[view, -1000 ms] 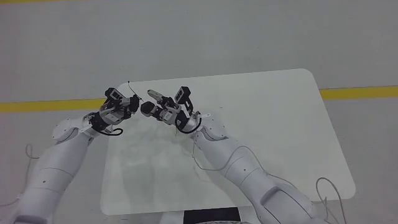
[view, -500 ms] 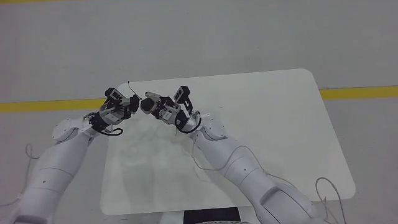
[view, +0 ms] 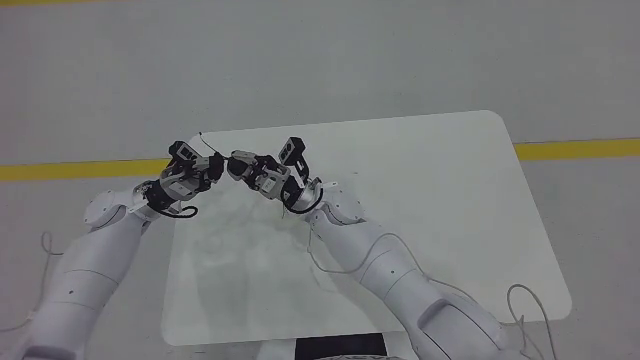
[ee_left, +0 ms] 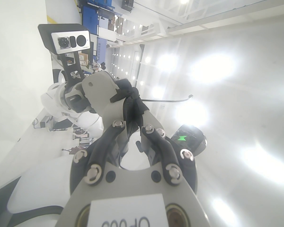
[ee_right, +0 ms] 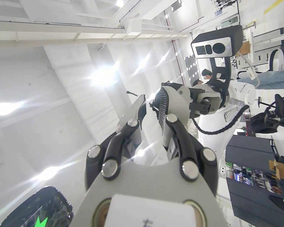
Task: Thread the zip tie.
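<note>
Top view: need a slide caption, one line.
Left gripper holds a black zip tie above the table's far left corner, right gripper close alongside.

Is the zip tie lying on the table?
No, the left gripper holds the zip tie pinched up in the air.

The zip tie (ee_left: 165, 100) is thin black plastic with a faint sheen. On the left gripper (ee_left: 132, 112) and the right gripper (ee_right: 151, 109), the jaws are matt pale-grey plastic faced with black ribbed pads, and the black links carry bright metal rivets. The bench (view: 450, 210) is smooth, white and slightly glossy.
</note>
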Controlling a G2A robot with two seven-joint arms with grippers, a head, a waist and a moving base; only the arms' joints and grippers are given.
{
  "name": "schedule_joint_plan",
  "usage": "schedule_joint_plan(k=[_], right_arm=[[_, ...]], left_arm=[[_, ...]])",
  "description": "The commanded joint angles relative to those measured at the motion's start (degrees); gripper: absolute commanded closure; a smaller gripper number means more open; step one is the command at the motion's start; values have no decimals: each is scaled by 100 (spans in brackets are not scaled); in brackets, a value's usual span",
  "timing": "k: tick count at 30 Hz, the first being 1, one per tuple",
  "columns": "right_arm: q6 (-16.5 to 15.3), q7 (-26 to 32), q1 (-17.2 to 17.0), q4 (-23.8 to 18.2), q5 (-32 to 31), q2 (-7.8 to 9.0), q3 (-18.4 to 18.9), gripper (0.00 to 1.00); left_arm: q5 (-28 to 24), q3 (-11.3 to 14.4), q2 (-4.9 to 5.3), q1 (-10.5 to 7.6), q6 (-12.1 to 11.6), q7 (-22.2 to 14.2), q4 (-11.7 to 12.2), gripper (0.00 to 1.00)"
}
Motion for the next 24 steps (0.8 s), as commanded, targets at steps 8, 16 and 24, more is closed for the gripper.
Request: schedule_joint_plan(k=[8,16,24], right_arm=[[-49,-8,5,29,-45,6,22,100],[-65,-63,-22,9,-110,45,110,100],[-31,-85,-84,-57,-165,100,215,100]], left_arm=[[0,0,0,0,0,0,0,100],[0,0,0,0,0,0,0,100],[0,0,0,0,0,0,0,100]])
